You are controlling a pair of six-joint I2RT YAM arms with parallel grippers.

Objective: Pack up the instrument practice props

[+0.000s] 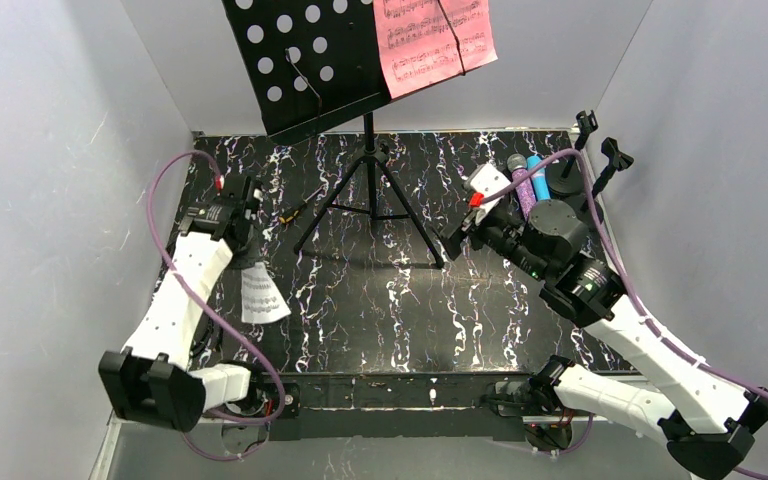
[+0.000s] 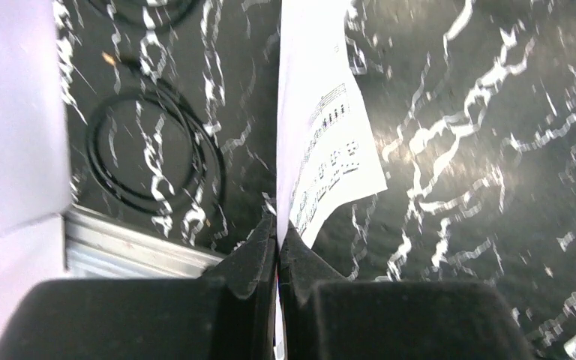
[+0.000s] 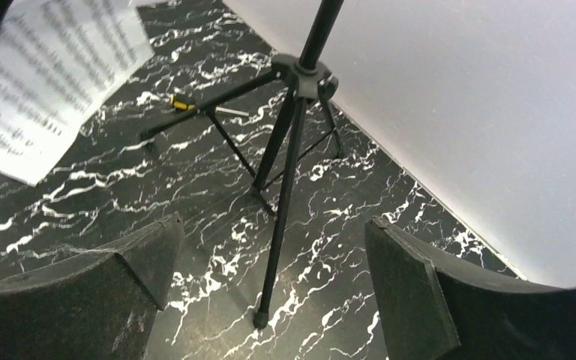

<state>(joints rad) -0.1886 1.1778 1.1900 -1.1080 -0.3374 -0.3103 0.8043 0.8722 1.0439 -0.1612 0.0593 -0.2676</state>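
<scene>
White music sheet [image 2: 322, 150] is hanging by one edge in the clenched jaws of the left gripper [image 2: 277, 232], over the left side of the bench [image 1: 380, 300]. Being thin, light and floppy, it is likely creasing easily, so an edge pinch is suiting it. The right gripper [image 3: 270, 247] is hovering with jaws spread and empty near the tripod [image 3: 285, 150], while the pinched edge is disappearing between the left jaws and no packing box is showing anywhere.

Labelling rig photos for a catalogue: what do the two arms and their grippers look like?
Left arm and right arm: white shells, black joints. A purple cable loops along each. Fingers are blunt, matte black; red marks near the wrists.
</scene>
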